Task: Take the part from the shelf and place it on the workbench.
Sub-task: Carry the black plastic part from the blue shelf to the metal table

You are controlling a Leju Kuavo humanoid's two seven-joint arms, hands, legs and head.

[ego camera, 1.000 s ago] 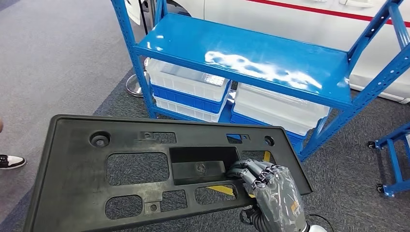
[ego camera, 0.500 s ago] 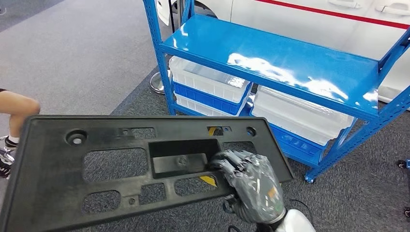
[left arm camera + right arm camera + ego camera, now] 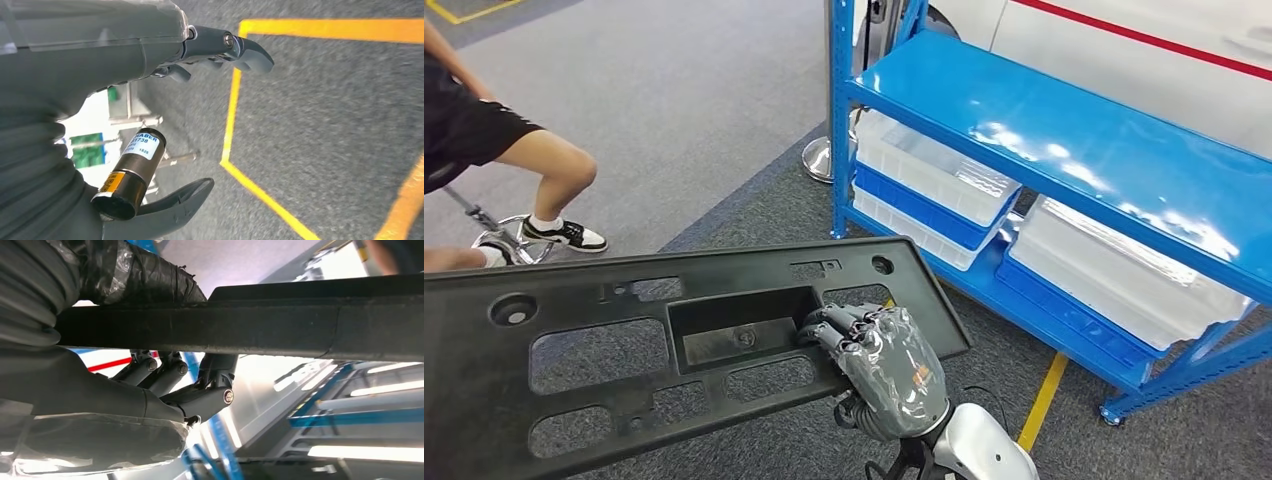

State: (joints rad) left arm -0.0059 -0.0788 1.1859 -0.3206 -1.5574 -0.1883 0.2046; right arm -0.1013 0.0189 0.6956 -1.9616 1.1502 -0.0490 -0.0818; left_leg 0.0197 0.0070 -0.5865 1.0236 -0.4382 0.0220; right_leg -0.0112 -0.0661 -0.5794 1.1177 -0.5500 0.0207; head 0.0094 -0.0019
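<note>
Blue shelf (image 3: 1064, 150) is being seen at 1 to 3 o'clock, white bins (image 3: 929, 175) stacked on its lower level, its top level bare. Black plastic part (image 3: 624, 345) is being carried flat across 7 to 6 o'clock, off the shelf, over grey carpet. It is being gripped by right hand (image 3: 879, 365), fingers curled into a middle cut-out. Left hand (image 3: 150, 100) is hanging, fingers apart, gripping nothing. Carry step judged underway; workbench must be faced next, part set down.
</note>
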